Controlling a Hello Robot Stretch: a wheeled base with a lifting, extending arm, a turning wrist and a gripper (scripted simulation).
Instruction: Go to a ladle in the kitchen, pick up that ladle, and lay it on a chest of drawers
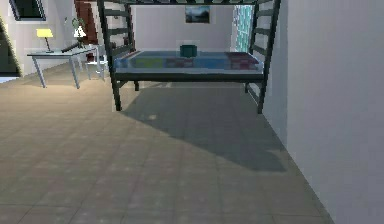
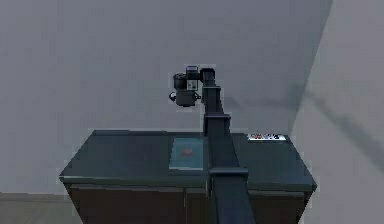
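A dark chest of drawers [image 2: 120, 160] stands against a grey wall in the arm side view. The arm rises from the bottom edge across its top. My gripper [image 2: 180, 90] hangs above the chest's back edge, with the wall behind it. It holds nothing. A flat bluish thing [image 2: 187, 153] lies on the chest just left of the arm. A small pale thing with red marks [image 2: 266, 137] lies at the chest's back right corner.
In the forward view a dark-framed bed [image 1: 190, 62] with a blue mattress and a teal box [image 1: 187, 49] stands ahead across open tiled floor. A desk [image 1: 62, 56] with a yellow lamp [image 1: 45, 36] is at the left. A wall [image 1: 335, 100] runs along the right.
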